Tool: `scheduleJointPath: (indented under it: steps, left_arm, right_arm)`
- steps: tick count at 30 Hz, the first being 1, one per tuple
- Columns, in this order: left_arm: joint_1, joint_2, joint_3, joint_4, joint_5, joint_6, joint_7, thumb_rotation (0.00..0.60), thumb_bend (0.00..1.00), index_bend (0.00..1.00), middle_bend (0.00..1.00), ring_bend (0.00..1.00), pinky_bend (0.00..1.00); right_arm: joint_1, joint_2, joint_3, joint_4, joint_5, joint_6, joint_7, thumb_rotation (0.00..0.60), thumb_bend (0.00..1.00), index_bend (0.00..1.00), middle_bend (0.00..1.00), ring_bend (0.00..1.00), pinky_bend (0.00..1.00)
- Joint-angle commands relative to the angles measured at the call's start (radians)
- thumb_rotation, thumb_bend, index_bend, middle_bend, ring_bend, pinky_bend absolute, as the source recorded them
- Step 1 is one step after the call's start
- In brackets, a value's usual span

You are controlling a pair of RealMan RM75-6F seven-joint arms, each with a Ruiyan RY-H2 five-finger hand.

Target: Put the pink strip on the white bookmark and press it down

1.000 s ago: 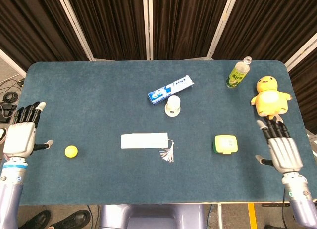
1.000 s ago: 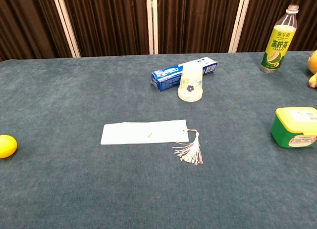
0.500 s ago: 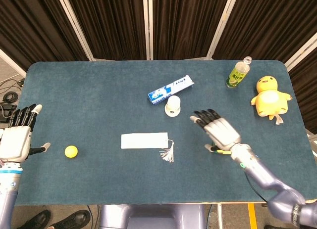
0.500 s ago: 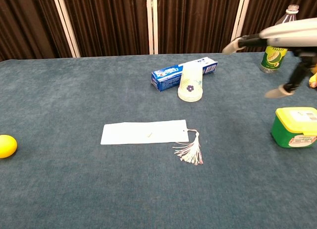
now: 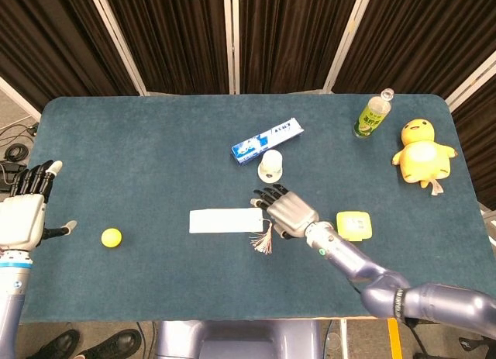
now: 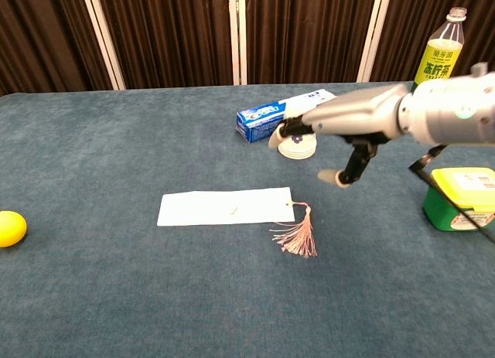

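Right hand (image 5: 288,211) hovers empty, fingers spread, bookmark (image 5: 225,220) just left; left hand (image 5: 23,218) open, flat.

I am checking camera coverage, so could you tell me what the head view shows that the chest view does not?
Only the head view shows the left hand, open at the table's left edge, and the yellow duck plush. Both views show the flower print on the paper cup. Both show the right hand open near the white bookmark and its pink tassel, the toothpaste box, yellow ball, green tea bottle and green-and-yellow box.
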Motion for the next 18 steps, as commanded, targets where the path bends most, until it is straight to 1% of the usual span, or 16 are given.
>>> scheduleJointPath:
  steps: [1,3,7,14,18]
  left_arm:
    - [-0.001,0.002,-0.005,0.004,-0.005,-0.012,-0.007,0.6,0.0,0.0,0.0,0.0,0.0]
    - [-0.001,0.003,-0.007,0.007,-0.008,-0.021,-0.011,0.6,0.0,0.0,0.0,0.0,0.0]
    - [-0.002,0.005,-0.011,0.009,-0.007,-0.033,-0.016,0.6,0.0,0.0,0.0,0.0,0.0]
    - [-0.001,0.007,-0.017,0.011,-0.005,-0.043,-0.022,0.6,0.0,0.0,0.0,0.0,0.0]
    - [0.0,0.007,-0.02,0.01,-0.003,-0.046,-0.024,0.6,0.0,0.0,0.0,0.0,0.0]
  right_arm:
    - [0.056,-0.062,-0.057,0.048,0.092,0.012,-0.09,0.6,0.44,0.13,0.0,0.0,0.0]
    - [0.076,-0.087,-0.088,0.058,0.149,0.016,-0.124,0.6,0.44,0.14,0.0,0.0,0.0]
    - [0.103,-0.12,-0.118,0.055,0.207,0.042,-0.156,0.6,0.44,0.14,0.0,0.0,0.0]
    - [0.139,-0.172,-0.137,0.064,0.233,0.078,-0.174,0.6,0.44,0.14,0.0,0.0,0.0]
    - [0.16,-0.202,-0.136,0.077,0.234,0.09,-0.177,0.6,0.44,0.14,0.0,0.0,0.0]
